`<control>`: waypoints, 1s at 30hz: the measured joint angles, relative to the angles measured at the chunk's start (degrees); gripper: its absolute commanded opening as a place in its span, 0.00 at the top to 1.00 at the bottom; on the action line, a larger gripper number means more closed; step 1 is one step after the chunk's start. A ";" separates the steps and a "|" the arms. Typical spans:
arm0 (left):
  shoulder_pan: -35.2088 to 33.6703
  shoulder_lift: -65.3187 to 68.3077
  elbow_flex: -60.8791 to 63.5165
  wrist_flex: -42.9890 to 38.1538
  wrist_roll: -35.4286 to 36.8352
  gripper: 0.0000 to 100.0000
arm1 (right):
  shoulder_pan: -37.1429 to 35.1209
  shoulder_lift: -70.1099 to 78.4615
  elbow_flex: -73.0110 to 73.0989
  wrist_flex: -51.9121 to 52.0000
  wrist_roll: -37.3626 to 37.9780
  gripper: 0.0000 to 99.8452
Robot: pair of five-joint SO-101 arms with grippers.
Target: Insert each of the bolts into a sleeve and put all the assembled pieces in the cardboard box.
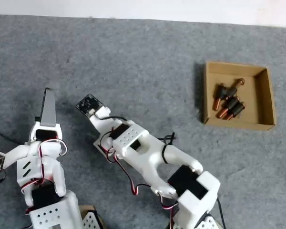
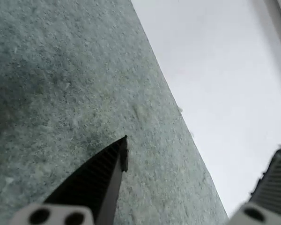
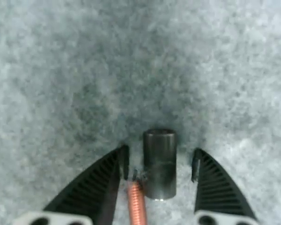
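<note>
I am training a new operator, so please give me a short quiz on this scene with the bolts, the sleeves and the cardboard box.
1. True or false: the cardboard box is empty.
2. The black sleeve in the right wrist view lies: A) between the fingers of the right pincer; B) inside the box; C) on top of the box's wall.
3. Fill in: the bolt seen with this sleeve is ____ coloured.
Key: 1 false; 2 A; 3 copper.

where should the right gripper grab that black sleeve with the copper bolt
Take the black sleeve across its smooth round body, probably coming straight down from above. It sits lengthwise between the right gripper and its open jaws, flanks facing them, while the thin copper bolt at one end offers less to pinch.
</note>
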 measured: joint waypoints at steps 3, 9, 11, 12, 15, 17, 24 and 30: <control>0.00 0.00 0.00 0.00 0.00 0.58 | 0.00 1.93 -2.29 2.81 0.00 0.82; 0.00 0.00 0.00 0.00 0.00 0.58 | 0.35 6.15 -11.25 12.66 0.00 0.99; 0.00 0.00 0.00 0.00 0.00 0.58 | 0.62 7.30 -13.54 15.38 0.00 1.00; 0.00 0.00 0.00 0.00 0.00 0.58 | 0.79 7.82 -14.68 16.79 0.35 1.00; 0.00 0.00 0.00 0.00 0.00 0.58 | 2.02 6.59 -16.44 19.87 2.29 1.00; 0.00 0.00 0.00 0.00 0.00 0.58 | 2.37 4.48 -15.65 20.40 2.64 1.00; 1.49 0.00 0.00 0.00 0.00 0.58 | 7.74 -16.09 -3.87 17.23 2.81 1.00; 11.52 0.00 -0.62 5.89 -6.51 0.59 | 15.30 -39.74 13.45 10.73 3.08 1.00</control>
